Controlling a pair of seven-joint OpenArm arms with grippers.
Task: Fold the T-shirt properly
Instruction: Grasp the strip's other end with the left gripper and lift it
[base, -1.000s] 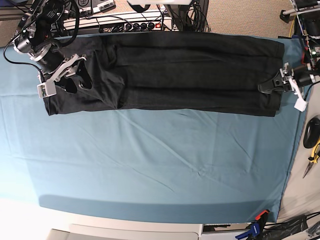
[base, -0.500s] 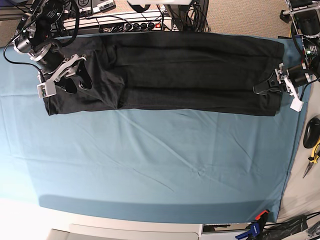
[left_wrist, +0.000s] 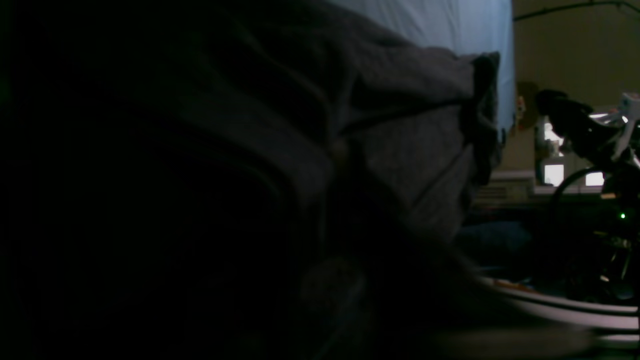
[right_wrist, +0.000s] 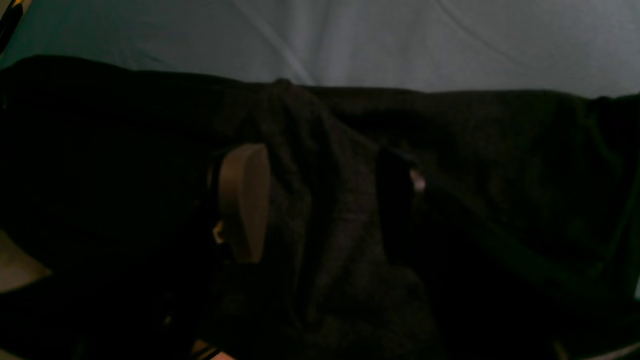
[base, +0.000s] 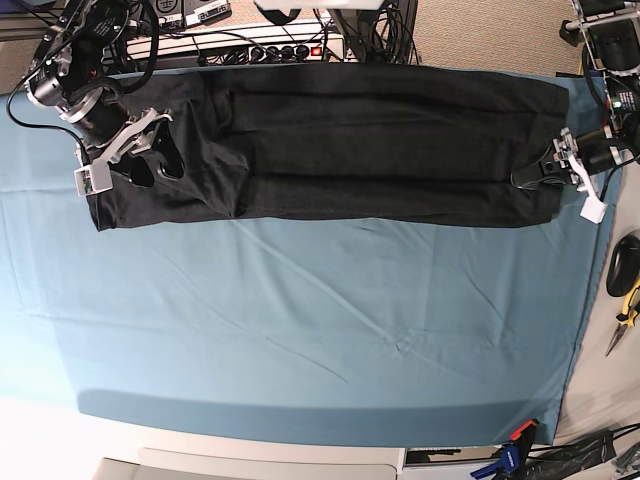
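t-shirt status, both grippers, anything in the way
Left gripper shut on T-shirt edge. Right gripper open, fingers straddling a cloth ridge at the other end. Shirt lies as a long band on table cover. Nothing blocking.

T-shirt (base: 370, 150): matt black knit cloth, softly creased. Desk cover (base: 300, 320): smooth teal cloth, faintly wrinkled. Right gripper fingers (right_wrist: 245, 200): smooth tan pad, dull plastic look

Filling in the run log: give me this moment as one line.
T-shirt: long folded band, table's far side | left gripper: shut on T-shirt end | right gripper: jaws open over other end
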